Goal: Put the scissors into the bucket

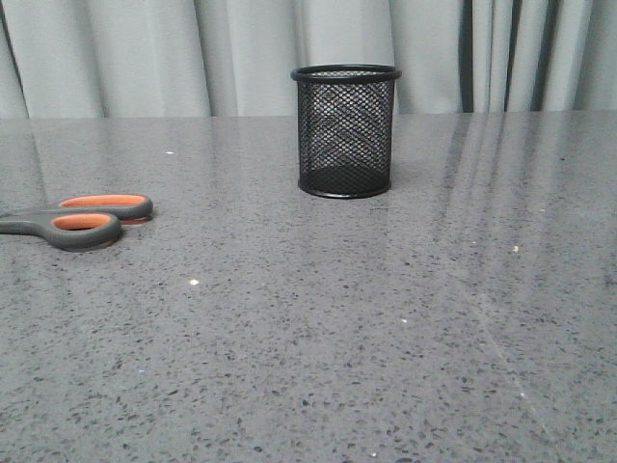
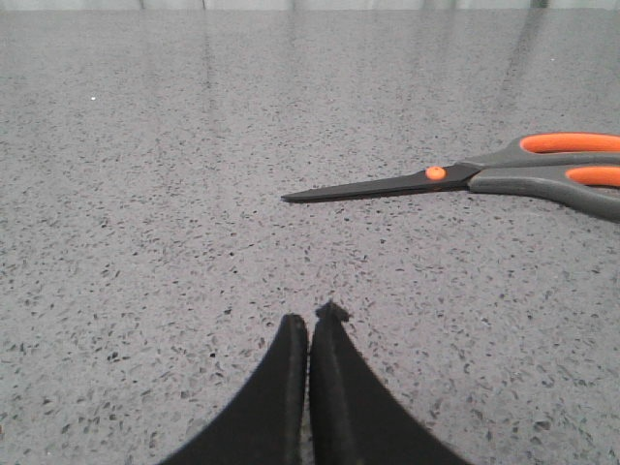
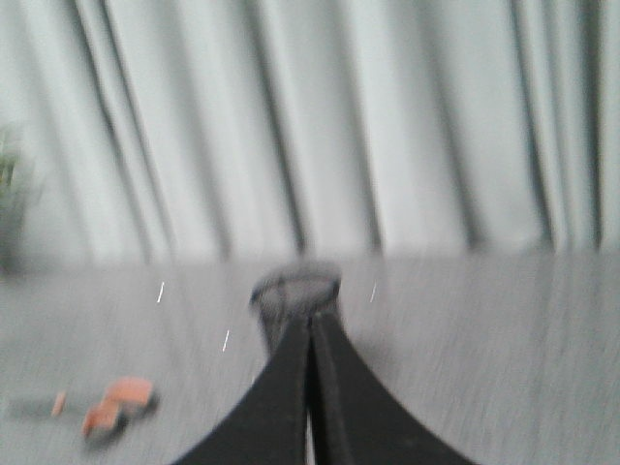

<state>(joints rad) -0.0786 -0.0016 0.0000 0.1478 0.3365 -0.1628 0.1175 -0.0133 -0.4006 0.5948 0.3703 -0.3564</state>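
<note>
The scissors (image 1: 82, 220) lie flat at the table's left edge, dark grey handles with orange inside the loops; the blades run out of the front view. In the left wrist view the scissors (image 2: 484, 176) lie closed ahead, blade tip pointing away from the handles. The black mesh bucket (image 1: 345, 130) stands upright at the middle back, empty. My left gripper (image 2: 310, 318) is shut and empty. My right gripper (image 3: 310, 318) is shut and empty; the blurred bucket (image 3: 281, 291) shows behind its tips, the scissors' handles (image 3: 116, 407) off to one side.
A grey speckled table (image 1: 386, 338) spreads under everything. Pale grey curtains (image 1: 193, 48) hang behind its far edge. Neither arm shows in the front view. The right wrist view is blurred.
</note>
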